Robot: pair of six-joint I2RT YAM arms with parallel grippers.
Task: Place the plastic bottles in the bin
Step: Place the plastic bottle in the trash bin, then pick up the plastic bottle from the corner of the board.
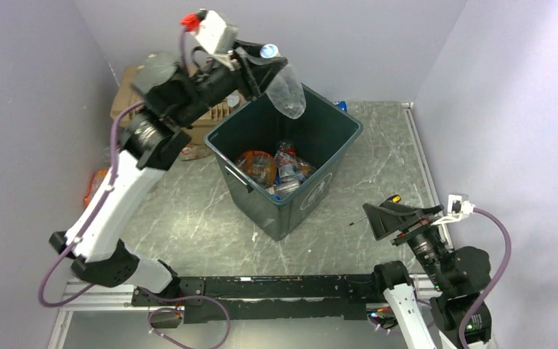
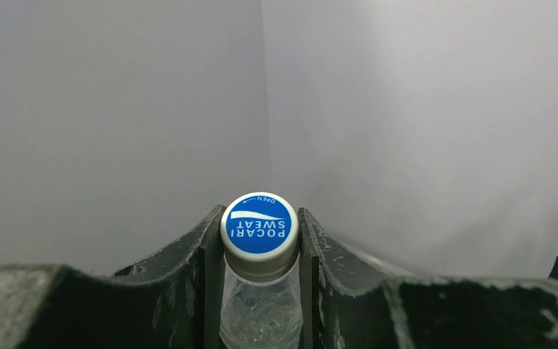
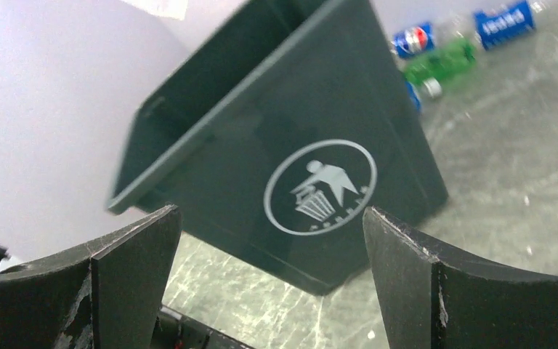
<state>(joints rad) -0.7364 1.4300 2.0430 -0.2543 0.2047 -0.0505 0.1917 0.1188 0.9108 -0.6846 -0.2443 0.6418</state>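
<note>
My left gripper [image 1: 265,57] is shut on the neck of a clear plastic bottle [image 1: 288,91] with a blue cap [image 2: 259,229]. It hangs just above the far left rim of the bin [image 1: 334,110]. In the left wrist view the cap sits between both fingers [image 2: 203,251]. Several crushed bottles [image 1: 276,171] with orange and blue labels lie inside the dark green-grey bin. My right gripper [image 1: 381,218] is open and empty, high over the floor to the right of the bin. The right wrist view faces the bin's logo wall [image 3: 320,145] between my open gripper [image 3: 270,214].
A tan toolbox [image 1: 127,94] stands behind the left arm near the back left wall. Loose bottles lie on the floor beyond the bin: a Pepsi one [image 3: 413,38], a green one [image 3: 439,64] and a blue-labelled one [image 3: 505,19]. An orange object [image 1: 94,185] lies at the left wall.
</note>
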